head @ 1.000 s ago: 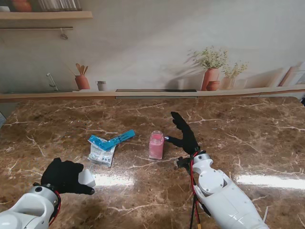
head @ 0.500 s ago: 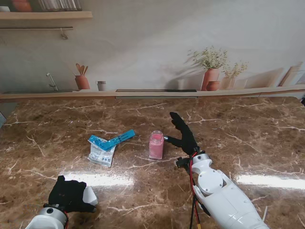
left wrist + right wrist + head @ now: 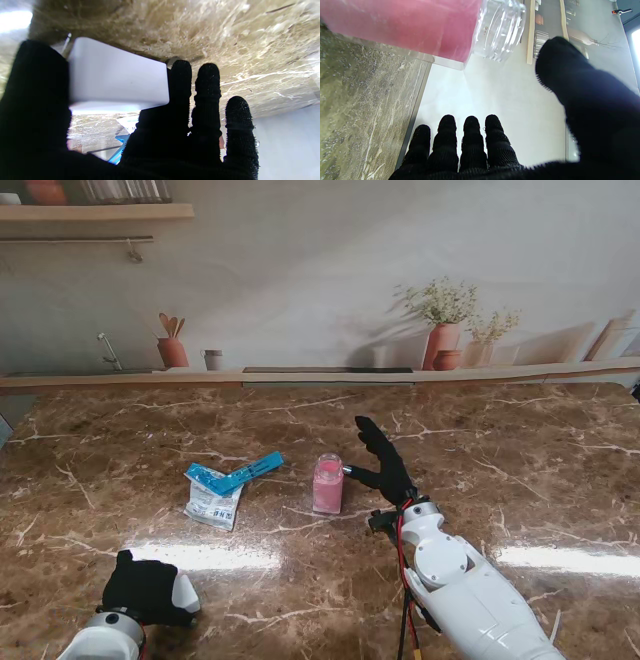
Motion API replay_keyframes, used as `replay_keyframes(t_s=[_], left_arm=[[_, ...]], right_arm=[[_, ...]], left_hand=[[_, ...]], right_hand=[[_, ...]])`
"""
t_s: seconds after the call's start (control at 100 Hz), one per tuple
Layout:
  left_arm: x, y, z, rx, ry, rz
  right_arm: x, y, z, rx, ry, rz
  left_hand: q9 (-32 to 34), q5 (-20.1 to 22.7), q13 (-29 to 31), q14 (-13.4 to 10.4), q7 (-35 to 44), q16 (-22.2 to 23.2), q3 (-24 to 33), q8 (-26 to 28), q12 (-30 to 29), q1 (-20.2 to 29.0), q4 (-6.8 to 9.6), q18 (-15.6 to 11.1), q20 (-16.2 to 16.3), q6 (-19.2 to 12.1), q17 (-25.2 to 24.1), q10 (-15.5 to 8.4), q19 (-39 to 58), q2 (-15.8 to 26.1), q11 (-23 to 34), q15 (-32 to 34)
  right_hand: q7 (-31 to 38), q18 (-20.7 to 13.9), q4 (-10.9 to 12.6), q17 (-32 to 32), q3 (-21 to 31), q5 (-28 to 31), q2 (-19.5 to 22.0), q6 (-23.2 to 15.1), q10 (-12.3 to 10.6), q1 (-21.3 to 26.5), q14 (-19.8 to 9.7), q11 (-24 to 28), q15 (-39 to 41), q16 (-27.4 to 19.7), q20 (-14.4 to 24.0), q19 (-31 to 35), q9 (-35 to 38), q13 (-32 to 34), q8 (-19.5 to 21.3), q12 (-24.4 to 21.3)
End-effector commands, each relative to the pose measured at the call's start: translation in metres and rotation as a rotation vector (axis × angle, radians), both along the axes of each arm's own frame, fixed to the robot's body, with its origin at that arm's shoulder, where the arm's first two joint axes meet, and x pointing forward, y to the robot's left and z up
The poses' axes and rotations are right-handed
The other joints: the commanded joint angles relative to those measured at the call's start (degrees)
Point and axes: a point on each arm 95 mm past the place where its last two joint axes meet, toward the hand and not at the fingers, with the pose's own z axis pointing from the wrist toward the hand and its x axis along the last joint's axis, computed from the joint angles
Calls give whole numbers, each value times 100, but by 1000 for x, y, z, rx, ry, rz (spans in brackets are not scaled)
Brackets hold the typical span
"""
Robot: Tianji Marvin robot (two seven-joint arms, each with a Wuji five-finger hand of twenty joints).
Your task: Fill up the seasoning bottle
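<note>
From the stand's view, a clear seasoning bottle (image 3: 328, 484) filled with pink powder stands upright, capless, mid-table on brown marble (image 3: 520, 450). The right hand (image 3: 383, 461), black-gloved, sits just beside it, fingers spread, holding nothing. Left of the bottle lie a blue and white packet (image 3: 232, 476) and a blue clip (image 3: 213, 505). Nearer to me, the left hand (image 3: 146, 587) pinches a white lid (image 3: 185, 593)

Left wrist view: thumb and fingers (image 3: 180, 82) clamp the white lid (image 3: 115, 75)

Right wrist view: pink bottle (image 3: 402, 27) close, fingers (image 3: 470, 140) apart

One seasoning bottle (image 3: 328, 484); one white cap (image 3: 184, 593); one packet; one blue clip.
</note>
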Motion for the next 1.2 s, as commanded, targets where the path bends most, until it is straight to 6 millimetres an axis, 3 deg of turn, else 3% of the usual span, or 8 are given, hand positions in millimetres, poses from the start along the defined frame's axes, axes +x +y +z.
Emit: replay_keyframes(t_s=[0.0, 0.22, 0.33, 0.72, 0.79, 0.87, 0.91, 1.19], left_arm=[[-8, 3, -14, 16, 58, 11], [-11, 3, -20, 33, 77, 29], [-12, 4, -19, 33, 63, 35], [-8, 7, -13, 2, 35, 52], [-9, 8, -13, -8, 31, 58], [-9, 8, -12, -13, 28, 58], [-9, 8, -10, -20, 24, 60], [-3, 10, 9, -108, -34, 90]], right_arm=[[-3, 2, -4, 4, 20, 6], [-3, 1, -4, 8, 18, 2], [-4, 2, -4, 10, 19, 4], [-4, 0, -3, 15, 18, -4], [-4, 0, -3, 15, 21, -1], [-4, 0, -3, 18, 24, 0], [-4, 0, -3, 20, 24, 0], [-4, 0, -4, 17, 30, 17]], left_hand=[[-683, 82, -392, -96, -539, -124, 1086, 14, -111, 239, 388, -24, 97, -1204, -217, -567, -218, 660, -443, -306], [-1833, -897, -1509, -137, -1181, -461, 783, 137, -300, -12, 479, -197, 20, -787, -779, -508, -849, 589, -799, -989], [-2103, -1114, -1729, -137, -1384, -523, 588, 111, -355, -68, 503, -225, -19, -666, -926, -468, -1097, 612, -857, -1091], [-2773, -1545, -2289, -214, -2070, -749, -266, -194, -679, -2, 590, -257, -139, -501, -1264, -457, -1677, 877, -1235, -1460], [-2904, -1611, -2404, -236, -2221, -862, -856, -303, -819, 191, 672, -268, -168, -474, -1349, -459, -1877, 1003, -1274, -1537], [-2957, -1665, -2464, -252, -2261, -887, -1000, -321, -850, 126, 670, -263, -197, -454, -1407, -448, -1961, 1074, -1324, -1583], [-2986, -1660, -2485, -257, -2361, -901, -1652, -332, -877, 389, 768, -275, -192, -447, -1416, -446, -2035, 1245, -1357, -1628], [-3001, -1681, -2459, -238, -2427, -920, -1845, -349, -909, 344, 802, -291, -269, -444, -1467, -423, -2177, 1456, -1426, -1665]], right_hand=[[-27, -114, 195, 25, -90, -49, 37, -109, -74, -65, -148, -64, 12, -121, -68, -92, 95, 78, -77, -80], [-28, -116, 198, 18, -89, -50, 31, -101, -82, -61, -151, -57, 11, -114, -69, -92, 109, 70, -81, -73], [-27, -118, 198, 15, -90, -50, 29, -100, -72, -65, -153, -57, 8, -112, -69, -93, 102, 62, -82, -71], [-20, -115, 205, 24, -103, -39, 67, -112, -77, -64, -138, -55, 19, -101, -68, -87, 111, 80, -85, -64], [-23, -106, 206, 27, -111, -47, 82, -117, -74, -60, -133, -60, 28, -95, -67, -85, 101, 92, -87, -64], [-27, -109, 208, 28, -122, -54, 96, -112, -75, -57, -139, -63, 28, -91, -66, -83, 96, 84, -89, -63], [-28, -110, 210, 27, -124, -57, 97, -110, -68, -55, -140, -63, 29, -89, -65, -82, 94, 82, -90, -63], [-28, -107, 225, 33, -203, -43, 219, -138, -71, -27, -130, -59, 28, -86, -63, -78, 133, 89, -95, -60]])
